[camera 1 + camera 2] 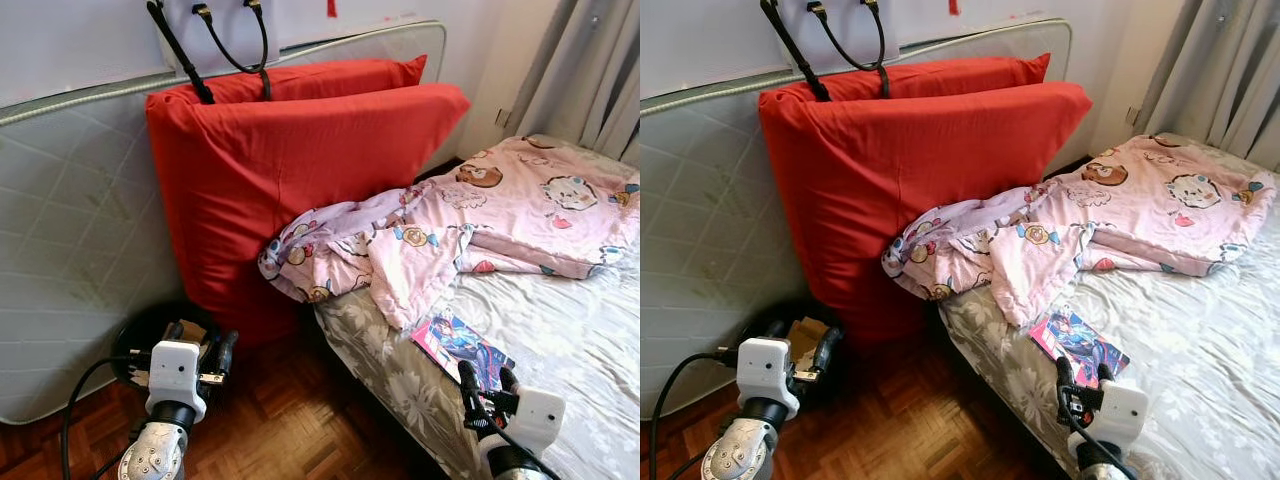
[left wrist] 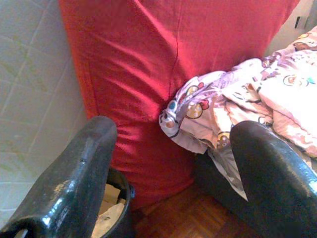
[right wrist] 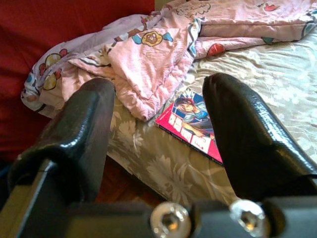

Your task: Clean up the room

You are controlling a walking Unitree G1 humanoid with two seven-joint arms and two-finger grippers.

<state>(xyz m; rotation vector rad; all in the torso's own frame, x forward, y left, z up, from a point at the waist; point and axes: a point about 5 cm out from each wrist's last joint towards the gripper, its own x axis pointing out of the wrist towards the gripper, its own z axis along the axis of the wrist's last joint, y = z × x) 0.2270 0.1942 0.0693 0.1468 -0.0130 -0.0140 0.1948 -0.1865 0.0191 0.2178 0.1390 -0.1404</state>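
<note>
On the bed's near edge: comic book within reach of the right gripper.

Comic book [image 1: 462, 348] lies flat on the bed [image 1: 560, 340], just in front of the pink blanket's [image 1: 470, 230] hanging corner, long axis running diagonally away from the robot. Right gripper [image 1: 484, 385], fingers spread and empty, hovers directly before it and is the nearer; left gripper [image 1: 199, 345], also spread, hangs over the black bin [image 1: 135, 345] on the floor.
</note>
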